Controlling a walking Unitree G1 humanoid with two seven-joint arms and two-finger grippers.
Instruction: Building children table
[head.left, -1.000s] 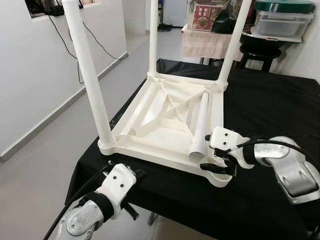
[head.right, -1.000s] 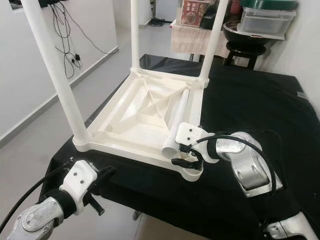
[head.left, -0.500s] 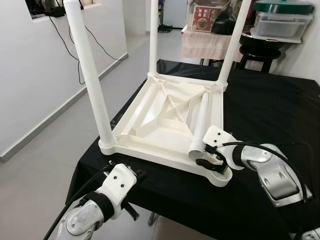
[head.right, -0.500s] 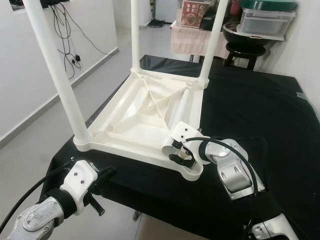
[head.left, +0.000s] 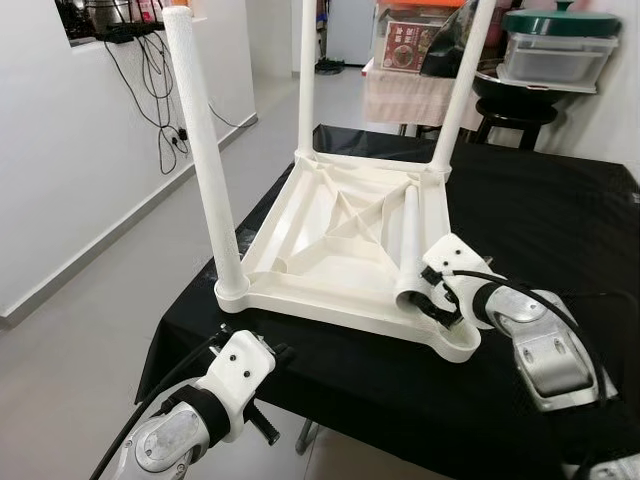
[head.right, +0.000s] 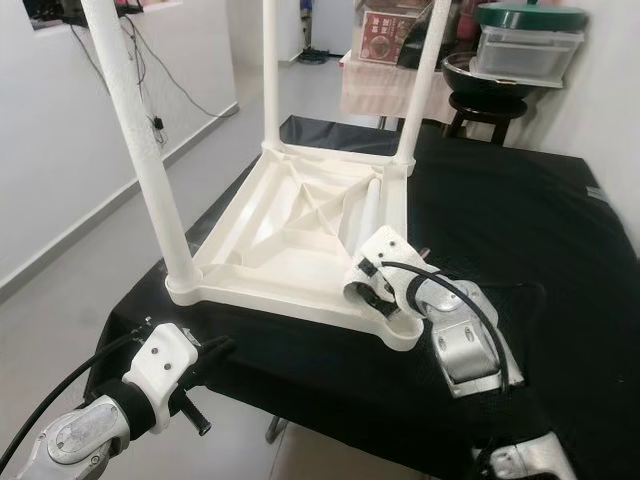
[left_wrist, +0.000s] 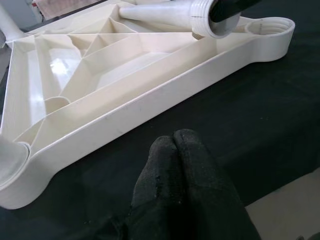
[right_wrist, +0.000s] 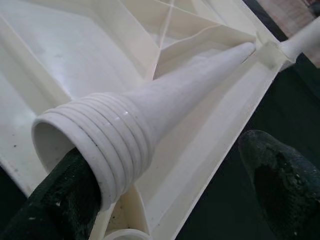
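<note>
While the upturned white tabletop (head.left: 330, 250) sits on my black-draped desk (head.left: 560, 230), one of my right tool's (head.left: 432, 300) wide fingers is inside the loose leg's threaded end, the other outside; left tool (left_wrist: 175, 150) pinched closed.

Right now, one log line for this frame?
phase: reach for last leg | right gripper: open, one finger outside, one inside threaded end of loose leg lying in upturned tabletop | left gripper: shut, idle near table edge | three legs fitted

We cannot see the tops of two upright legs (head.left: 306, 75), cut off by the frame's upper edge. One finger (right_wrist: 55, 202) of the right gripper (right_wrist: 165, 180) hides part of the loose leg's (right_wrist: 165, 100) threaded mouth, its tip inside the opening.
</note>
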